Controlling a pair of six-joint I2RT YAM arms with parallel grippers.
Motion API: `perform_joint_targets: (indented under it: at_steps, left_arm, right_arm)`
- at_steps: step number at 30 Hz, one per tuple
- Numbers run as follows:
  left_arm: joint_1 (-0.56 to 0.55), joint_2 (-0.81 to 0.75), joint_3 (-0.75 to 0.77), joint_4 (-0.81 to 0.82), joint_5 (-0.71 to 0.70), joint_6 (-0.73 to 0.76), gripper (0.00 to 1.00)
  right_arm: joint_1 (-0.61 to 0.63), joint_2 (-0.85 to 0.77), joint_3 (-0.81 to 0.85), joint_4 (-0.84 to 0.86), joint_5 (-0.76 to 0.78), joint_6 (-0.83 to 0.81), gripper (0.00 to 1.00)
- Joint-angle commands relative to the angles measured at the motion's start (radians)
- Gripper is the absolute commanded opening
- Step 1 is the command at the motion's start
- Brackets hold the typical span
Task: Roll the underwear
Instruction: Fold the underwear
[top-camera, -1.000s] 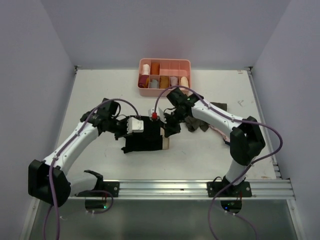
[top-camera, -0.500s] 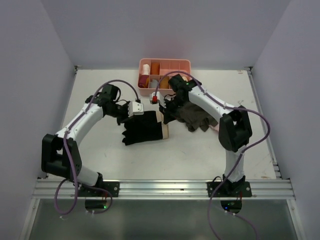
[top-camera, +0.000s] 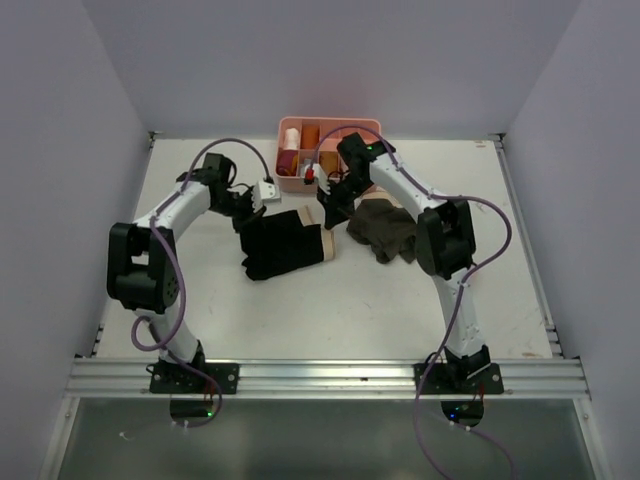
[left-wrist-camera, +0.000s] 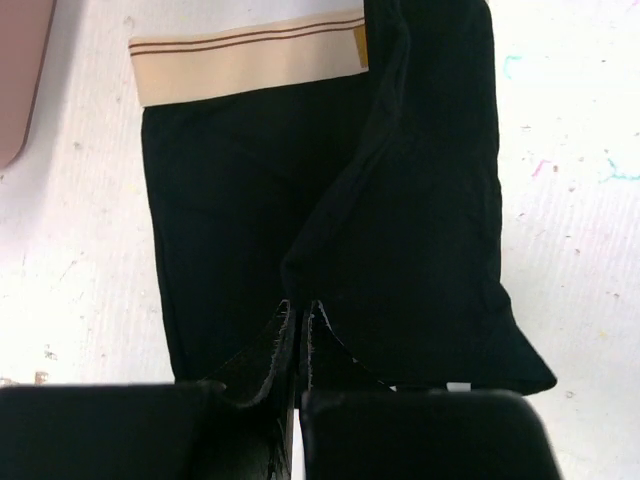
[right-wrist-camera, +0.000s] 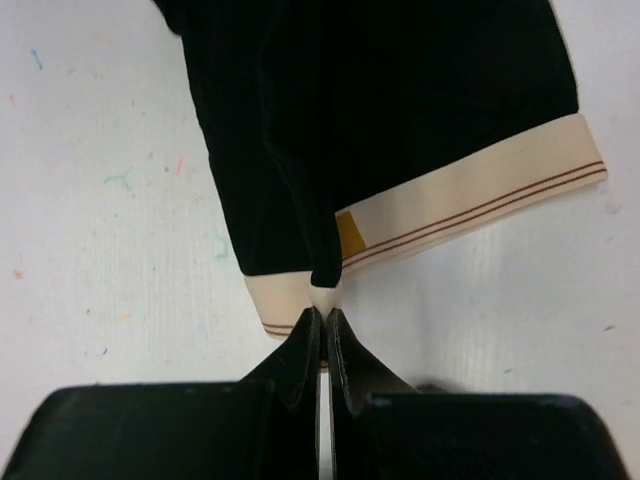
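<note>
The black underwear (top-camera: 283, 243) lies flat on the white table (top-camera: 350, 310), its beige waistband (top-camera: 328, 246) pointing right. One side is folded over the middle in the left wrist view, where the black cloth (left-wrist-camera: 240, 200) fills the middle of the frame. My left gripper (top-camera: 248, 213) is at the garment's far left corner, shut (left-wrist-camera: 300, 308) on a pinch of black cloth. My right gripper (top-camera: 327, 214) is partway along the waistband, shut (right-wrist-camera: 325, 305) on a fold of the waistband (right-wrist-camera: 470, 200) and the black cloth (right-wrist-camera: 400, 100).
A pink compartment tray (top-camera: 372, 126) with several rolled garments stands at the back, just behind both grippers. An olive-brown garment (top-camera: 385, 228) lies crumpled to the right of the underwear, under the right arm. Grey walls close the left and right sides.
Both arms have stretched away from their bases toward the tray, dragging the underwear with them toward the back of the table. Both grips have stayed shut.
</note>
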Motion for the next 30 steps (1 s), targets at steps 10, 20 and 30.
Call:
perform_joint_targets:
  at_steps: [10,20,30]
  left_arm:
    - [0.102,0.040,0.010,0.064,0.082,-0.027,0.00]
    - [0.147,0.014,-0.094,0.064,0.038,-0.107,0.00]
    - [0.211,0.044,-0.156,0.086,-0.045,-0.271,0.00]
  right_arm:
    - [0.004,0.064,0.231,0.108,-0.001,0.116,0.00]
    - [0.056,0.148,0.240,0.355,0.170,0.352,0.20]
    - [0.069,0.083,0.295,0.446,0.410,0.593,0.66]
